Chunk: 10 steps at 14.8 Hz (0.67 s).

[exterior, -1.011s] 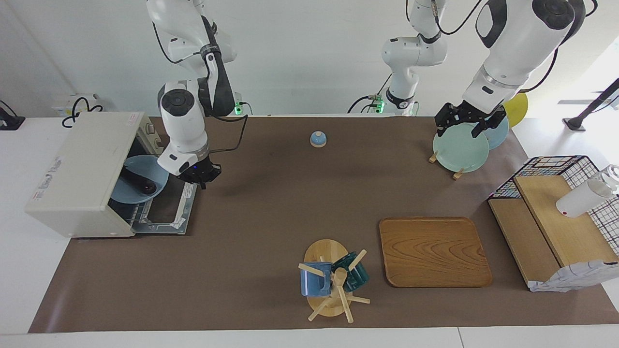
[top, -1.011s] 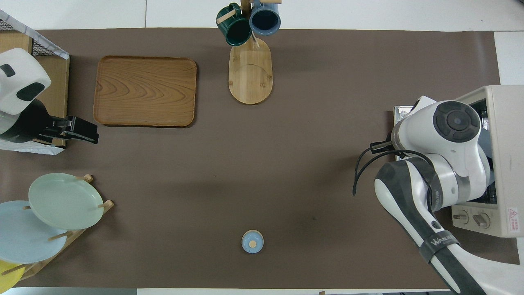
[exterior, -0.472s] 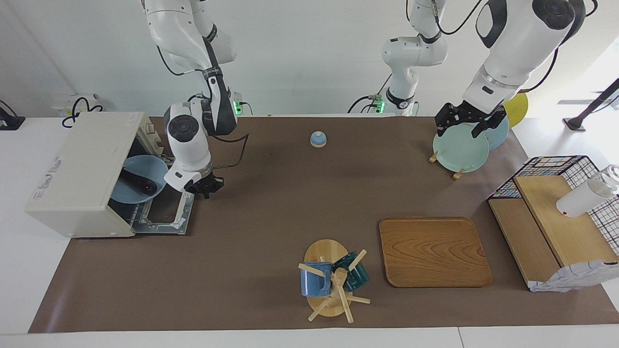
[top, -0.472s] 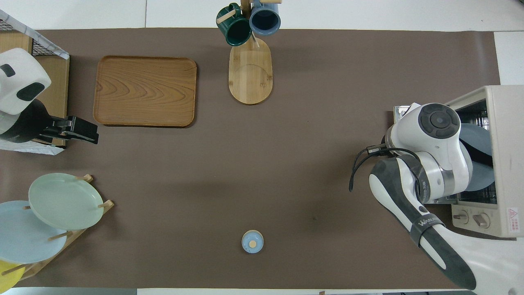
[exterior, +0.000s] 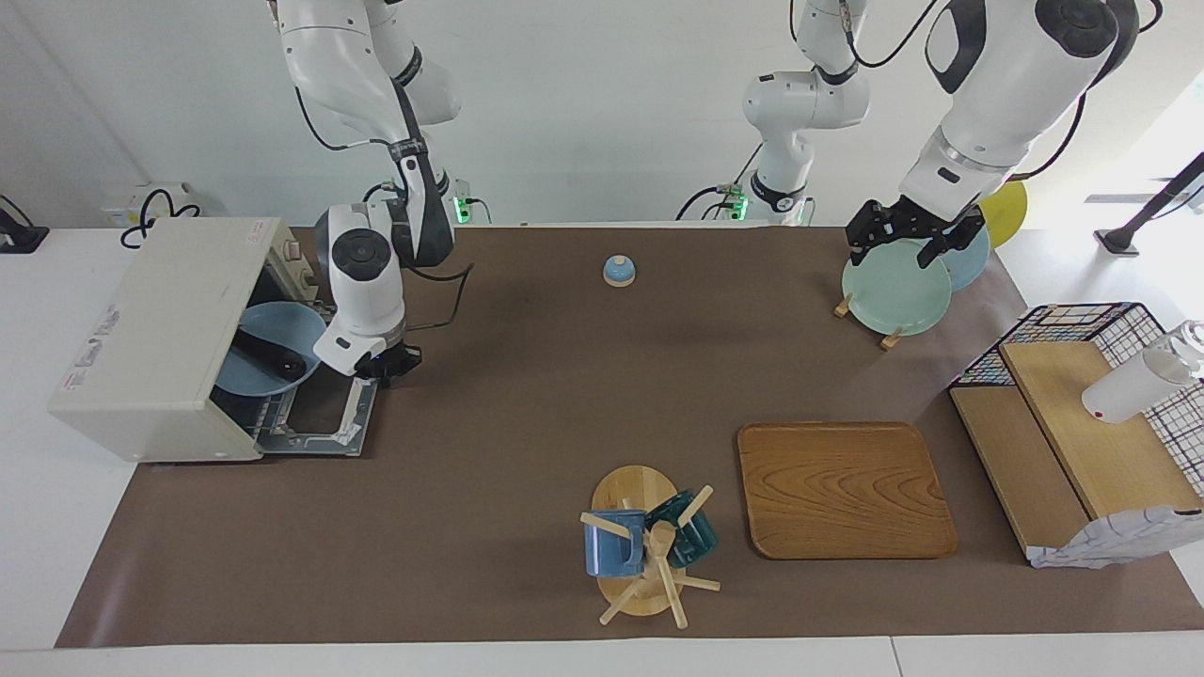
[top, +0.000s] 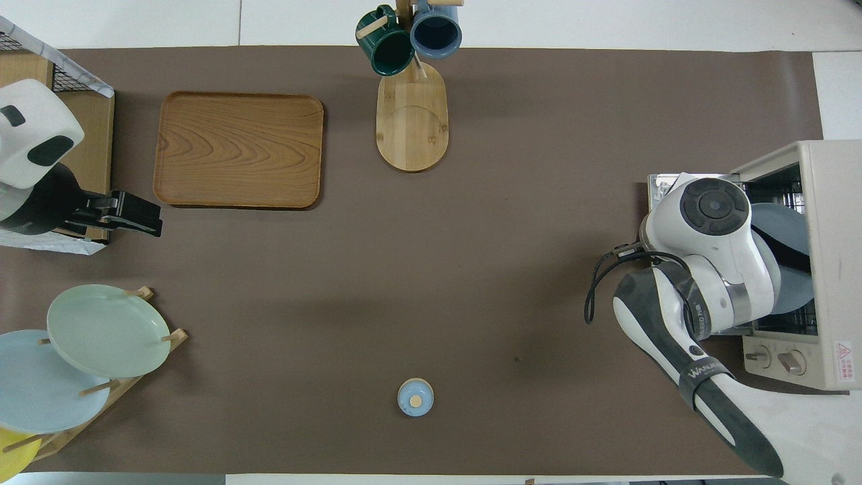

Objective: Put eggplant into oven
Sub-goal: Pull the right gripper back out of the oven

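The oven [exterior: 160, 338] stands at the right arm's end of the table, its door [exterior: 324, 414] dropped open and lying flat on the brown mat [exterior: 527, 404]. A blue plate [exterior: 273, 353] sits on the rack inside the oven mouth, partly sticking out over the door, and the eggplant [exterior: 268, 355] lies on that plate, its dark body half hidden under the oven's top. In the overhead view much of the plate shows beside the arm, and the eggplant's dark body is seen on it.

The right gripper [exterior: 384, 363] hangs low over the door's edge nearer the robots, just beside the plate and not touching it; whether its fingers are spread or pressed together I cannot tell, and nothing is seen in them.

The left arm waits at its own end, its gripper [exterior: 910, 240] up over the green plate [exterior: 894, 287] in the plate rack, fingers spread and empty; from overhead it [top: 138, 219] is seen beside the tray [top: 239, 149].

Also on the mat: a mug tree [exterior: 649, 545] with two mugs, a small blue bell [exterior: 619, 271], and a wire basket [exterior: 1082, 376] with a white bottle [exterior: 1133, 385] lying on it
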{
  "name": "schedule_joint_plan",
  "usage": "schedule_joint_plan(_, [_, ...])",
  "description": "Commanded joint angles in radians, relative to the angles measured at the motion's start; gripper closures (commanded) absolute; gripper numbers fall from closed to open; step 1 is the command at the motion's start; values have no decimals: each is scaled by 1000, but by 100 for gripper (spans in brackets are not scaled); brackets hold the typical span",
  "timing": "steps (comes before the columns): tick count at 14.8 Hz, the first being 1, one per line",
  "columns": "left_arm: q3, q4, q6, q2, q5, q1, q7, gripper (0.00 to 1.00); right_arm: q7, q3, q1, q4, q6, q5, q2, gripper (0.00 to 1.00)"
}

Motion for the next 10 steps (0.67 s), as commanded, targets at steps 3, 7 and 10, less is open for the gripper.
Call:
schedule_joint_plan(3, [-5, 0, -6, -6, 21, 7, 5, 0, 6, 6, -8, 9, -45, -234, -6, 100])
schedule_joint_plan(7, [-5, 0, -6, -6, 21, 7, 5, 0, -116, 9, -16, 135, -196, -246, -6, 100])
schedule_joint_plan(10, [-5, 0, -6, -6, 21, 7, 5, 0, -211, 6, -35, 212, -302, -223, -28, 100])
